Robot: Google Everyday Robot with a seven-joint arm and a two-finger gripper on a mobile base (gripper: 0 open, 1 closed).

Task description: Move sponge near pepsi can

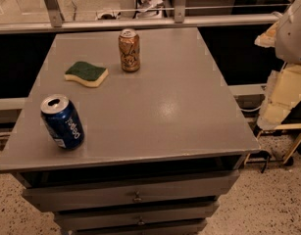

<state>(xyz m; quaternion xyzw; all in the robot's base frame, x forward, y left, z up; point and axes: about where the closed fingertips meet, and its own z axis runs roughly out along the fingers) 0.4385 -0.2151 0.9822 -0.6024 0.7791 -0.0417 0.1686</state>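
A: Where is the sponge (86, 73) lying?
B: Toward the bench's (179, 111) far-left corner; the pepsi can (62, 122) is standing at the near-left corner.
A: The tool (281, 104)?
B: Hanging beyond the right edge; I cannot tell its grip.

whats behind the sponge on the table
A gold-brown can stands upright behind it, to the right, apart. The sponge hides only the tabletop beneath itself. The claw is beyond the tabletop's right edge.

One sponge (86, 73), two cans (62, 122) (129, 50), one hand (281, 101) at right.
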